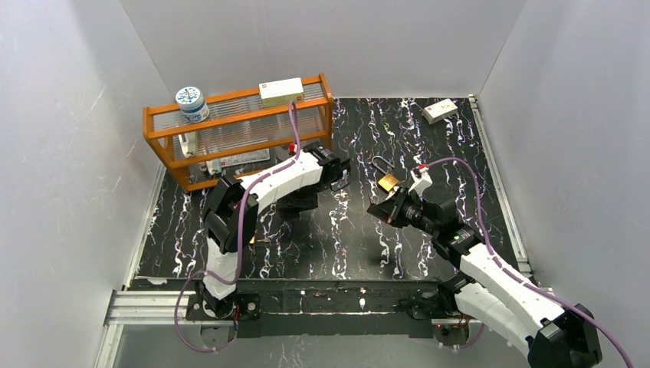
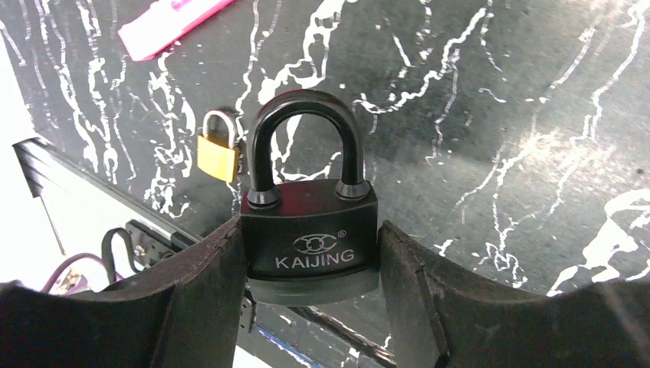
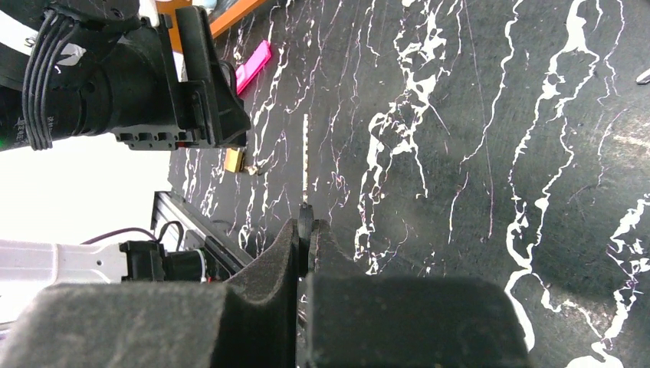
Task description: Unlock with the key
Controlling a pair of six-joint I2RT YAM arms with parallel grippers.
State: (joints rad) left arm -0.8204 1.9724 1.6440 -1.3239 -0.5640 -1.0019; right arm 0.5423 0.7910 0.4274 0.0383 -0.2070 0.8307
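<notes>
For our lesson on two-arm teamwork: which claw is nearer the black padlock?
Left. The left claw grips the black padlock, its body wedged between the fingers. The right claw pinches the key and is apart from the lock, not touching it.

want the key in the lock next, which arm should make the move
Right. The right gripper is shut on the key, blade sticking out ahead. The left gripper clamps the black padlock and would best just steady it.
</notes>
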